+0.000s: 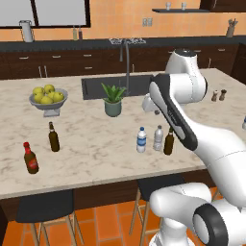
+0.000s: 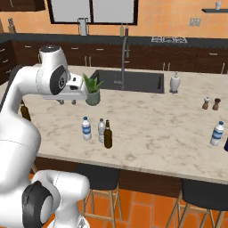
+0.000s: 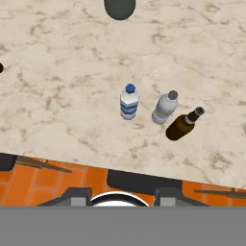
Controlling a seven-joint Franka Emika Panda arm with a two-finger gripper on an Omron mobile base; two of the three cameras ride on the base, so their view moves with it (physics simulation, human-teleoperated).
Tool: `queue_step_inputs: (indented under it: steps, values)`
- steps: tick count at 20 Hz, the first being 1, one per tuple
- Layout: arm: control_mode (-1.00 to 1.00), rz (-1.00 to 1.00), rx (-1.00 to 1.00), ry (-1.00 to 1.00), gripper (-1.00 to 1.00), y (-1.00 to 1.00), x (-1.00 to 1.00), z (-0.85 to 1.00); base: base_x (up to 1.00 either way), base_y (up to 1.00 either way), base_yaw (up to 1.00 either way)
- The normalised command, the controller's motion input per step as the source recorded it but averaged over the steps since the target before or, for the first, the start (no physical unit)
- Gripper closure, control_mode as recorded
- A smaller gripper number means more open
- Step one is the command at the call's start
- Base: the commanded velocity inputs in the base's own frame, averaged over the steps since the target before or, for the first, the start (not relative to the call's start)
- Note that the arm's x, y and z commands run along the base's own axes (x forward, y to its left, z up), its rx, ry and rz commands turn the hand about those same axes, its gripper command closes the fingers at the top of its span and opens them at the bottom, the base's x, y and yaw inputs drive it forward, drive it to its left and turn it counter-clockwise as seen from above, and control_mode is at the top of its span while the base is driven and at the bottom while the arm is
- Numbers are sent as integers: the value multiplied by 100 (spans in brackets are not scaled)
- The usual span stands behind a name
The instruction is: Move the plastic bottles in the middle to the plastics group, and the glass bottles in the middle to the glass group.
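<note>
Three bottles stand together at the middle of the island's front. The plastic bottles are a blue-labelled one [image 1: 141,140] [image 2: 86,128] [image 3: 129,102] and a plain greyish one [image 1: 158,138] [image 2: 101,130] [image 3: 165,107]. Beside them stands the dark brown glass bottle [image 1: 169,141] [image 2: 107,134] [image 3: 184,125]. My gripper [image 1: 154,112] [image 2: 67,102] hangs high near the counter's front edge, on my side of the three bottles, open and holding nothing. The glass group stands at the left: a brown bottle [image 1: 54,137] and a red-labelled one [image 1: 30,158]. A clear bottle of the plastics group [image 2: 217,133] stands at the far right.
A potted plant [image 1: 113,101] [image 2: 92,91] and the sink [image 1: 115,85] lie behind the middle bottles. A bowl of yellow fruit [image 1: 48,98] sits at the left. Salt and pepper shakers [image 2: 210,103] stand at the right. Stools [image 1: 45,206] stand under the front edge.
</note>
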Motion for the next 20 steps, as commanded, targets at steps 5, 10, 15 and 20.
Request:
queue_step_inputs:
  steps: [5, 10, 15, 20]
  values:
    - [-100, -8, 0, -4, -100, -26, -27, -14, 0, 0, 0]
    - [-100, -25, 1, 0, -100, -65, -12, -1, 0, 0, 0]
    - [-100, -19, 1, -1, -100, -64, 8, -23, 0, 0, 0]
    - [-100, -5, 1, -9, -100, -25, 26, -52, 0, 0, 0]
